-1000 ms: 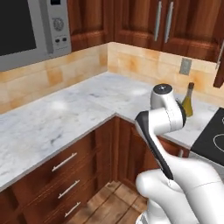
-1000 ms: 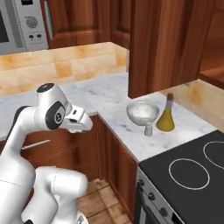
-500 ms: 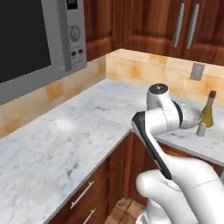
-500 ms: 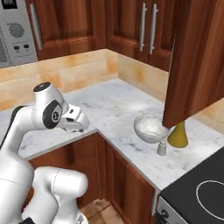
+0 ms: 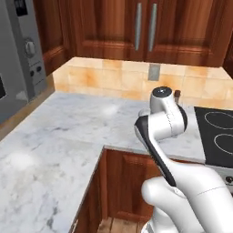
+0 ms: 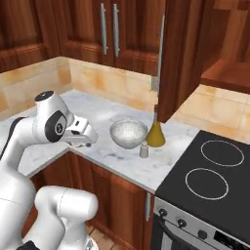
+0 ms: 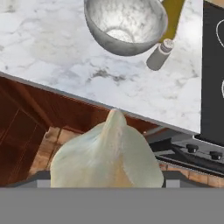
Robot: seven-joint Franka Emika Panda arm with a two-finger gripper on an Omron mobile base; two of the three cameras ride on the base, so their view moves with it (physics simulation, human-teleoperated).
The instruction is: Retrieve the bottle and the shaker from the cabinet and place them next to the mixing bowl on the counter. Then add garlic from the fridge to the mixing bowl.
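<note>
Both base views have swung round since half a second ago: the microwave has slid to the left edge of the left base view, and the black stovetop (image 6: pixel 210 176) with its ring marks now fills more of the right base view. That is the camera moving, since the whole scene shifts together.

The white-grey marbled tabletop (image 6: pixel 122 161) carries the round grey metal mixing bowl (image 6: pixel 128 133) with its whitish speckled inside. Just beside it, toward the stovetop, stands the olive-yellow cone-shaped bottle (image 6: pixel 156 133). The small pale grey shaker (image 6: pixel 144 149) stands in front of the two, close to both and nearer the tabletop's front edge. The dark reddish-brown cabinet door (image 6: pixel 178 53) hangs open above the bottle.

The gripper (image 6: pixel 83 139) sits at the tabletop's front edge, left of the bowl. In the hand view a pale whitish garlic bulb (image 7: pixel 107 153) fills the space at the fingers, which show on either side of it; the bulb appears held there. Bare marble lies between the tabletop's front edge and the bowl (image 7: pixel 124 24).
</note>
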